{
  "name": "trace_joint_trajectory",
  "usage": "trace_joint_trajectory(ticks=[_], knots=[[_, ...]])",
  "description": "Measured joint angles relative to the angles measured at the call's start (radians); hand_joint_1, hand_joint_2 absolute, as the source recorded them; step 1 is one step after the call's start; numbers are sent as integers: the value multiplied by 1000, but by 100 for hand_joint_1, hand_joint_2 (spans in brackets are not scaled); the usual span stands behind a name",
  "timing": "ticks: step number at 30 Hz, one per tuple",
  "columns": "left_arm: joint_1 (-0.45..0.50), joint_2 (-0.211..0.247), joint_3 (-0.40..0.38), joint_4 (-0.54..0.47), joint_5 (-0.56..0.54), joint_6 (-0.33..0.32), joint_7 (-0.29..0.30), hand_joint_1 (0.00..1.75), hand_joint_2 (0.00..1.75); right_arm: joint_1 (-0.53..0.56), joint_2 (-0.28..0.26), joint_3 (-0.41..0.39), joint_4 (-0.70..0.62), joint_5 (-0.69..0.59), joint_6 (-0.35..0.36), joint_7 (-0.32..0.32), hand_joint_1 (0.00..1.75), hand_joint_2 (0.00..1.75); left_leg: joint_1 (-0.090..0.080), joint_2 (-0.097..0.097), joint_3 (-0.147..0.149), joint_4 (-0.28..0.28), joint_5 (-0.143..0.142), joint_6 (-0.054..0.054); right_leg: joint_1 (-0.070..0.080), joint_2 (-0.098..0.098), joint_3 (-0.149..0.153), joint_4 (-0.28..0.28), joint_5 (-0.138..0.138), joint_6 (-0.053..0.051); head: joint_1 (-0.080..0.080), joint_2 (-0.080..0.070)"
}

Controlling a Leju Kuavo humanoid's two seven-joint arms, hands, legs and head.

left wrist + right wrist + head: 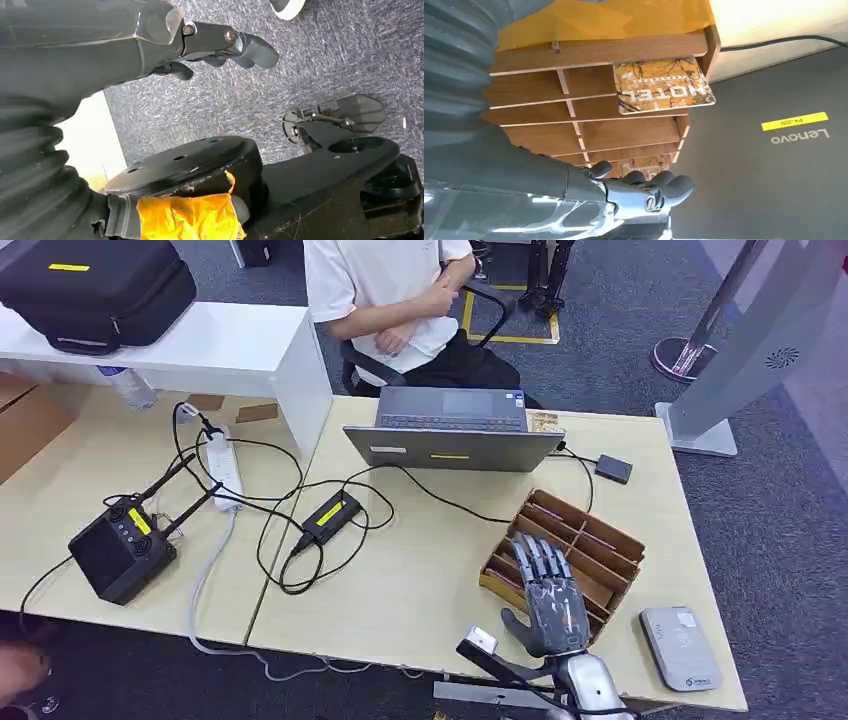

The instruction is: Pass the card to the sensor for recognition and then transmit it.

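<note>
a card [663, 91] printed "hotel" stands in a slot of the wooden rack [590, 545], at the end nearest the laptop [452, 432]. the right hand [548, 592] hovers over the rack, fingers spread, holding nothing. the sensor [680, 646] lies near the table's [400, 590] front edge. the left hand [220, 47] hangs over carpet, fingers open, holding nothing.
</note>
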Motion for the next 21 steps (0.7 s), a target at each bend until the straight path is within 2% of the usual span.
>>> trace_joint_trajectory(ticks=[21], knots=[[0,0,0,0,1,0,3,0,175,-2,0,13,22,-12,0,19,0,175,0,0,0,0,0,0,0,0,0,0,0,0,0,0]])
